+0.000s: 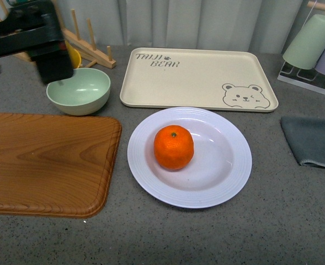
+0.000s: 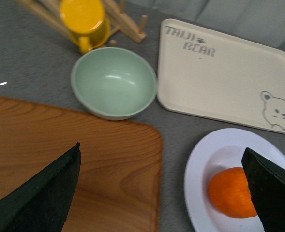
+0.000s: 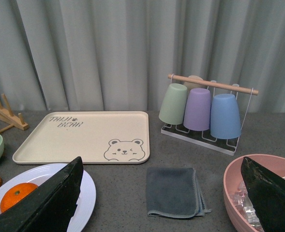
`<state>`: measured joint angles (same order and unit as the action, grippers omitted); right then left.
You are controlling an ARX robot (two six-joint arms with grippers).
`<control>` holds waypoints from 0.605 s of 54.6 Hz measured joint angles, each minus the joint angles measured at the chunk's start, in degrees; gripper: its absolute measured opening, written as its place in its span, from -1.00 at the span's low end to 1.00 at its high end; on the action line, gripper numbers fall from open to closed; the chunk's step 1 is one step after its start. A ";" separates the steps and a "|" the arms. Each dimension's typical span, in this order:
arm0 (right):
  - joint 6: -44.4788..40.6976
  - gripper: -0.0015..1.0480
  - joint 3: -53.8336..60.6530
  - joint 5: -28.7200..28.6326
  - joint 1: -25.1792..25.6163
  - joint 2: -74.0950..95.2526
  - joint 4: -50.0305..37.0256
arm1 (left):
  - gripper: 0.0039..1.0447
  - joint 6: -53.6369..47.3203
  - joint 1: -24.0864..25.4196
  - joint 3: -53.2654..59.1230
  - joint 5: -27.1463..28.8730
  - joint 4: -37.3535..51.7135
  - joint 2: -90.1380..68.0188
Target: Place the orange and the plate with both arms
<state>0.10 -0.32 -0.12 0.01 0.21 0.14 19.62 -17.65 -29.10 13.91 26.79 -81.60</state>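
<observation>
A round orange fruit [image 1: 174, 147] is sitting in a pale lavender plate [image 1: 223, 182], mid-frame.
We are holding left claw [image 2: 160, 150] and right claw [image 3: 161, 162] wide open.

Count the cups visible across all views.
4. A green cup, purple cup and blue cup hang upended on the wire rack; a yellow cup sits at the wooden rack. A fifth may hide behind them.

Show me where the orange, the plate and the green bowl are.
orange [image 1: 174, 147], front view, middle of its skin.
plate [image 1: 244, 160], front view, bare rim at right.
green bowl [image 1: 86, 91], front view, inner wall.
</observation>
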 joint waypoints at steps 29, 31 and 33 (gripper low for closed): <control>0.00 0.83 0.00 0.00 0.00 0.00 0.00 | 0.59 -6.36 4.66 21.14 -0.87 11.89 22.23; 0.00 0.83 0.00 0.00 0.00 0.00 0.00 | 0.38 -11.85 5.84 25.16 -2.80 21.64 22.21; 0.00 0.83 0.00 0.04 0.00 0.04 0.00 | 0.24 -14.10 6.69 25.90 -3.54 24.13 24.02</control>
<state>0.10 -0.32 -0.08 0.01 0.25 0.14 5.52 -10.96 -3.20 10.37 50.92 -57.58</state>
